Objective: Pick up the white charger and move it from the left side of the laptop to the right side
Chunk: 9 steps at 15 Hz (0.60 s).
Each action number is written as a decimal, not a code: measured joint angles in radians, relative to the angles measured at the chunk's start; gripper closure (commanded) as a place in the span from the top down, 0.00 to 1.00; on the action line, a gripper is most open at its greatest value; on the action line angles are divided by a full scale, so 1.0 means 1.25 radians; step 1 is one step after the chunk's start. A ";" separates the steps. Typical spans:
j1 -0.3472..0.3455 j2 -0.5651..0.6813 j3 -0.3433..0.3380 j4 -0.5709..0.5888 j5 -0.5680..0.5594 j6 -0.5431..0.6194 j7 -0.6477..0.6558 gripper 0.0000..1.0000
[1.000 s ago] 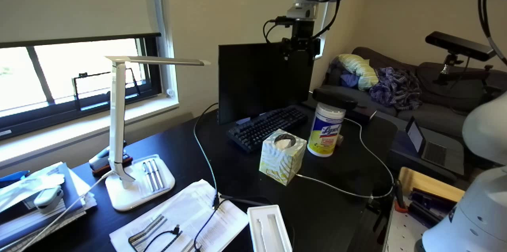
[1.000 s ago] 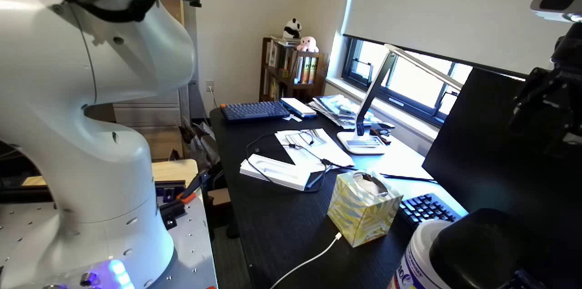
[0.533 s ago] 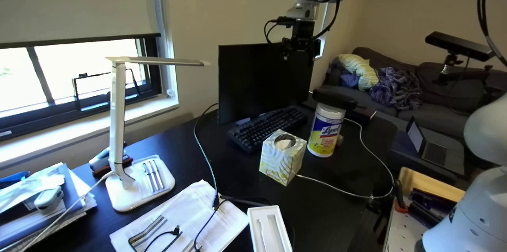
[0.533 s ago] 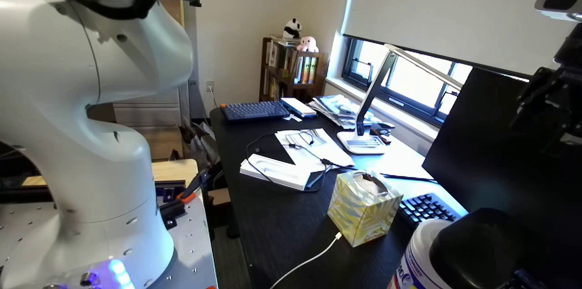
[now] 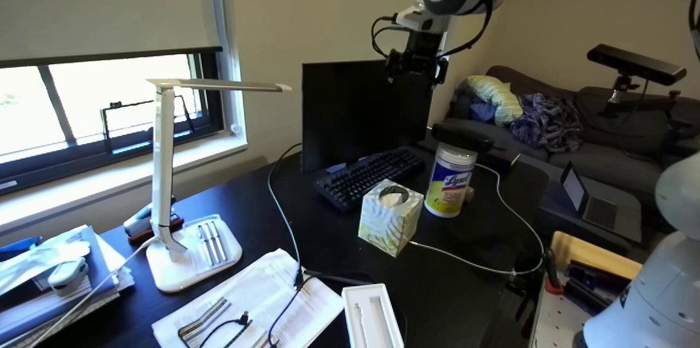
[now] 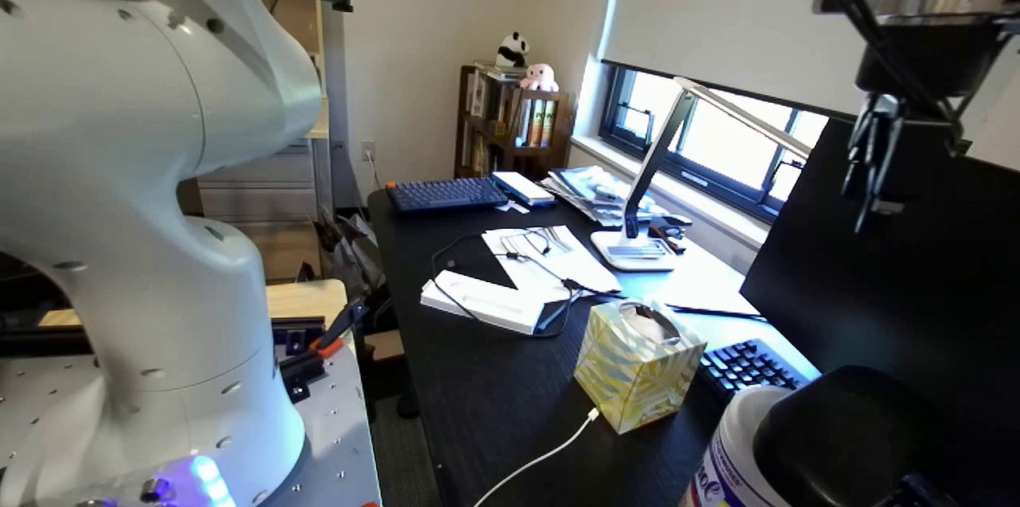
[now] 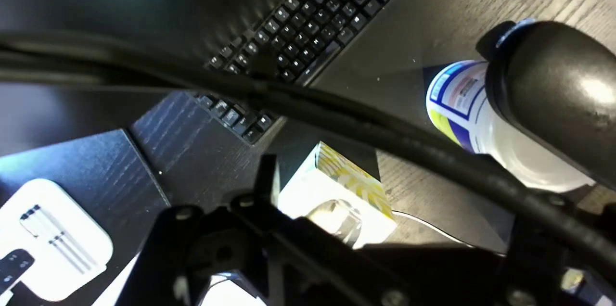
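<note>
The white charger shows as a thin white cable with a small white connector end touching or close beside the tissue box. The cable also shows in an exterior view and the wrist view. No plug block can be made out. The laptop looks like a large black blank screen with a black keyboard before it; the keyboard also shows in the wrist view. My gripper is open and empty, high in front of the screen's upper right part. Its fingers stand wide apart in the wrist view.
The tissue box and a wipes canister stand before the keyboard. A black rounded object is at the canister's top. A white lamp, papers and an open white box lie farther left. A black cable crosses the wrist view.
The arm has shifted and the wrist has tilted and turned. My gripper now stands farther left in an exterior view and is seen from another side. The things on the desk have not moved.
</note>
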 measured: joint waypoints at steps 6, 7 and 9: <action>0.284 -0.176 -0.210 -0.231 -0.012 0.042 0.025 1.00; 0.286 -0.183 -0.212 -0.237 -0.012 0.042 0.025 1.00; 0.286 -0.185 -0.217 -0.238 -0.012 0.043 0.025 1.00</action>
